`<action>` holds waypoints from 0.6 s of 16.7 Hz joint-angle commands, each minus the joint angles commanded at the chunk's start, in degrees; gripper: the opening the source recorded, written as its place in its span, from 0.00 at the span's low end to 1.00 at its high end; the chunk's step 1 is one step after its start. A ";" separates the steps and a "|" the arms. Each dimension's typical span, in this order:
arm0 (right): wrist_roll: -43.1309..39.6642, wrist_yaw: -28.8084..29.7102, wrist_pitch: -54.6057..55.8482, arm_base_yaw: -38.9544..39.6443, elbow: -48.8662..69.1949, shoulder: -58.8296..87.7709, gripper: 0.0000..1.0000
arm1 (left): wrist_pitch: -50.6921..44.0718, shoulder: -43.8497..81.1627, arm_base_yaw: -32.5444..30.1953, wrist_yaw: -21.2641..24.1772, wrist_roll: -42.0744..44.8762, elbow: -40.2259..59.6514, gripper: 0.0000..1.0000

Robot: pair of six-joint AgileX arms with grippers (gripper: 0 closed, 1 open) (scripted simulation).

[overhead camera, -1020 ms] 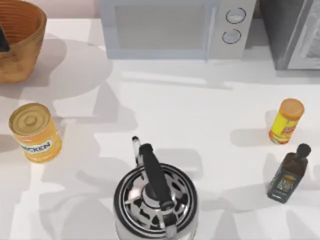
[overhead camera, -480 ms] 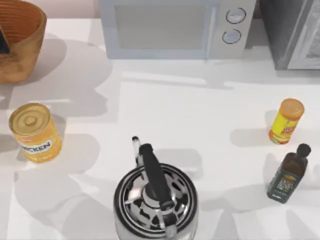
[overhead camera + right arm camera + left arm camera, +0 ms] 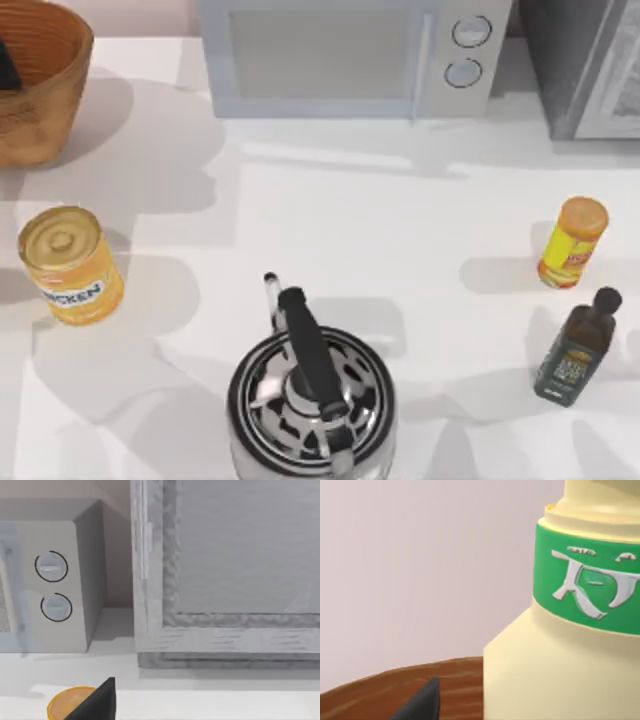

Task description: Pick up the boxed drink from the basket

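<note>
Wicker, orange-brown and finely ribbed, marks the basket (image 3: 35,75) at the far left corner of the bench (image 3: 350,250) in the top view, partly cut by the picture's edge. A dark sliver shows inside it at the frame's left edge; what that is I cannot tell. Along the far edge stand a microwave (image 3: 350,55) and, in the far right corner, a grey cabinet (image 3: 590,65). A yellow can (image 3: 68,262) sits by the left edge, a cow-patterned kettle (image 3: 310,395) at the near edge, and an orange-capped jar (image 3: 573,240) with a dark bottle (image 3: 578,348) just nearer sit by the right edge. These look like clutter rather than targets.

From the left wrist, the boxed drink (image 3: 570,630) looms close: a cream carton with a green band below its neck, rising above the basket's brown rim, so it seemingly stands upright in the basket. One dark fingertip (image 3: 422,702) of the left gripper shows just beside the carton's near face, apart from it, not touching. Whether the fingers are wide or narrow I cannot tell. The wrist seems lined up for a grasp, not yet made.

From the right wrist, the microwave's dials, the cabinet and the jar's cap appear beyond one dark fingertip (image 3: 97,702) of the right gripper, which seems parked near the right edge, its finger spread unreadable.
</note>
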 joint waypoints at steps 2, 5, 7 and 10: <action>0.00 0.00 0.00 0.00 0.00 0.00 1.00 | -1.45 1.89 -0.41 -0.38 -0.01 3.37 1.00; 0.00 0.00 0.00 0.00 0.00 0.00 1.00 | -3.11 3.89 -0.86 -0.81 -0.03 7.05 1.00; 0.00 0.00 0.00 0.00 0.00 0.00 1.00 | -3.32 4.13 -0.92 -0.86 -0.03 7.50 1.00; 0.00 0.00 0.00 0.00 0.00 0.00 1.00 | -3.32 4.13 -0.92 -0.86 -0.03 7.50 0.92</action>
